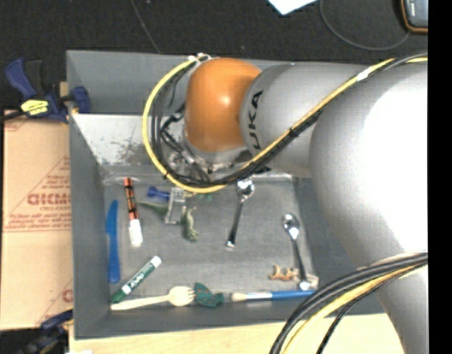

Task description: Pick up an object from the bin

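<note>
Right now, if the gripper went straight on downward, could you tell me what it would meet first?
The gripper would probably meet the small dark green thing at its tip, or the bin floor beside it; depth is unclear.

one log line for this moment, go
gripper: low, upper left of bin | nearest: small green thing, blue piece, orange-white marker | grasp: cannot tell
</note>
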You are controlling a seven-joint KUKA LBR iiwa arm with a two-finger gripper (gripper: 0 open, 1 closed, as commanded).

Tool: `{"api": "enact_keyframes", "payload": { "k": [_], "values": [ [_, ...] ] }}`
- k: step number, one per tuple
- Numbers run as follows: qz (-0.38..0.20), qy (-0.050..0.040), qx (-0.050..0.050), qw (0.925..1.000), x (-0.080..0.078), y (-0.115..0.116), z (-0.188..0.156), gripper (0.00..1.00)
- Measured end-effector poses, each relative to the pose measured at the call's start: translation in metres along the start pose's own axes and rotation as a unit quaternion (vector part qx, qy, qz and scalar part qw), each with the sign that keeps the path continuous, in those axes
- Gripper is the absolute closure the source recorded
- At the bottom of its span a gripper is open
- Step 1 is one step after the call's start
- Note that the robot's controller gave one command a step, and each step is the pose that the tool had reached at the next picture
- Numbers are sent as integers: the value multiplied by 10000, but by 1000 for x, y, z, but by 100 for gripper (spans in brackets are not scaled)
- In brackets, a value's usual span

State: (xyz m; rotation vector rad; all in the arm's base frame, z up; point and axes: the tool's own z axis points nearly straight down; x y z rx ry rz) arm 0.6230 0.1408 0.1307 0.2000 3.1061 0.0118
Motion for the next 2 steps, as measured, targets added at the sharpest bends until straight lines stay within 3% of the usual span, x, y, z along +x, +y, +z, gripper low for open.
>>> {"api": "enact_keyframes", "payload": {
  "k": [1, 2],
  "values": [
    [-898, -75, -43, 9959, 8, -14, 55, 100],
    [-893, -75, -45, 9960, 8, -14, 55, 100]
  ]
}}
